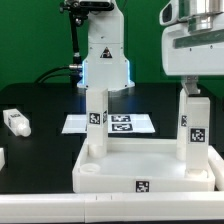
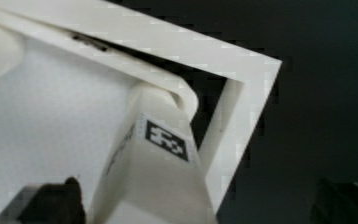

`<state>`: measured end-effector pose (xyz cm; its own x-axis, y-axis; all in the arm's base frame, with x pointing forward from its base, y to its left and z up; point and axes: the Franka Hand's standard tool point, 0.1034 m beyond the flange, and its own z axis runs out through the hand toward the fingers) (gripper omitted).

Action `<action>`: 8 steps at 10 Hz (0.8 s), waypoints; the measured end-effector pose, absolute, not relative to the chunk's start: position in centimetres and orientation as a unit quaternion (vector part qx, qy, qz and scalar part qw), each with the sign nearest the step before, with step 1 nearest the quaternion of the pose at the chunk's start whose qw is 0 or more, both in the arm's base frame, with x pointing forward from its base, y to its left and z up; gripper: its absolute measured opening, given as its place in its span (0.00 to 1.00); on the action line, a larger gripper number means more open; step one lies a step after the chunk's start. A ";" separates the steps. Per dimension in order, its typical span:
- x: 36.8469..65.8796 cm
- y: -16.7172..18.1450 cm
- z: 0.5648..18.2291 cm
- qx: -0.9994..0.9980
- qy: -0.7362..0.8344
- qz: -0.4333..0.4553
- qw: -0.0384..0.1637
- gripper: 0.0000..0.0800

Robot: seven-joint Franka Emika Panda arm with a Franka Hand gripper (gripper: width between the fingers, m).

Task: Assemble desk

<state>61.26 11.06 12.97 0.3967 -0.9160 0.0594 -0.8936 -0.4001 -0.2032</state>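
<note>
1. Step in hand: fitting legs to the desk. The hand [image 2: 197, 205] stands wide. Its dark fingertips [image 2: 51, 200] sit either side of a white square-post plastic leg with a black-and-white tag [image 2: 167, 140]. They don't pinch it, so the hand holds nothing.
2. That leg stands upright straight under the hand, in a corner of the white rimmed rectangular plastic desk top [image 1: 110, 168]. Can't tell if it is fully seated.
3. A second upright tagged leg [image 1: 97, 118] stands in another corner, across the top from the hand.
4. A loose white leg [image 1: 15, 122] lies on the counter, well apart from the hand and beyond the second leg. A white piece [image 1: 3, 157] is cut off at the frame edge; can't tell what it is.
5. Judgement: about half done. The next move calls for lifting clear, reaching the loose leg, gripping its flat sides, standing it up and lining it up with a free corner.
6. The counter [image 1: 45, 150] is black. The marker board [image 1: 125, 125] lies beyond the desk top. The white robot base [image 1: 105, 55] stands against a green backdrop [image 1: 30, 40].
</note>
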 end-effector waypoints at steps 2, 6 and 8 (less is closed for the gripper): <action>61.3 10.8 13.0 -0.872 0.477 -0.088 0.056 0.81; 61.8 9.2 12.8 -0.965 0.238 -0.105 0.018 0.81; 61.7 9.3 12.7 -0.969 0.225 -0.106 0.008 0.81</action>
<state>61.74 9.31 12.73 0.8767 -0.4367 0.2016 -0.4332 -0.8990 -0.0636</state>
